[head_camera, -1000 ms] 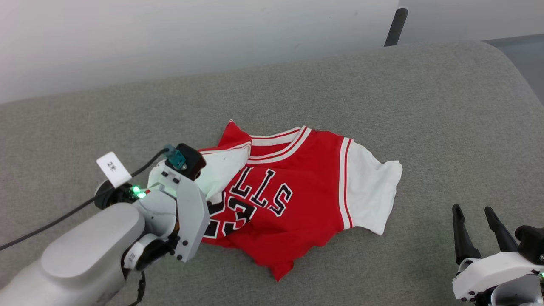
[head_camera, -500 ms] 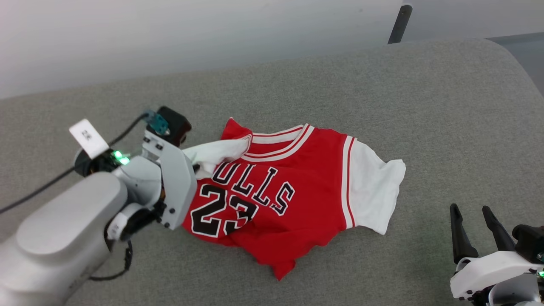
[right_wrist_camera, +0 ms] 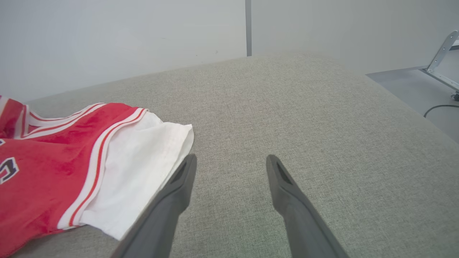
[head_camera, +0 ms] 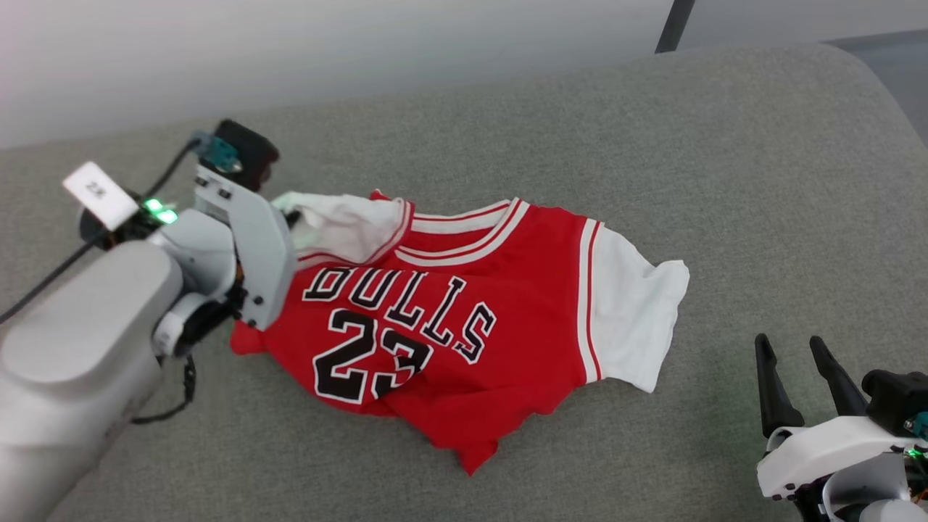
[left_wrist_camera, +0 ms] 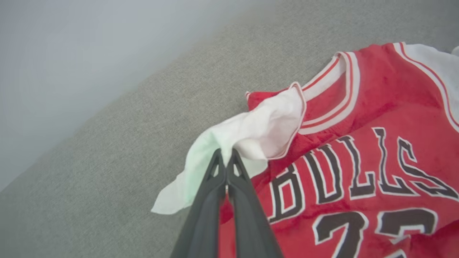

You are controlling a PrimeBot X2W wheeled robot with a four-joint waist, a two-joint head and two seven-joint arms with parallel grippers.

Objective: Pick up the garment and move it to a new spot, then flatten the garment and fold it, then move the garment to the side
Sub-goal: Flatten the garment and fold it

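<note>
The garment (head_camera: 464, 304), a red jersey with black "BULLS" lettering and a number, lies rumpled in the middle of the grey fabric surface (head_camera: 652, 145). My left gripper (left_wrist_camera: 226, 154) is shut on its white side panel (left_wrist_camera: 258, 132) and holds that panel stretched off the jersey's left side. In the head view the left wrist housing (head_camera: 246, 239) hides the fingers. My right gripper (head_camera: 787, 342) rests at the lower right, open and holding nothing. In the right wrist view the right gripper (right_wrist_camera: 231, 157) sits just right of the garment's (right_wrist_camera: 53, 161) other white panel (right_wrist_camera: 143, 172), without touching it.
A pale wall (head_camera: 290, 51) runs behind the surface, with a dark pole (head_camera: 670, 25) at the back right. The surface ends in a rounded right edge. Beyond it lies grey floor with a metal frame (right_wrist_camera: 443, 46) and a cable (right_wrist_camera: 437, 107).
My left gripper has pulled the white panel left and away, spreading the jersey so the full "BULLS" lettering shows. The head camera has shifted slightly. The right gripper has stayed in place.
</note>
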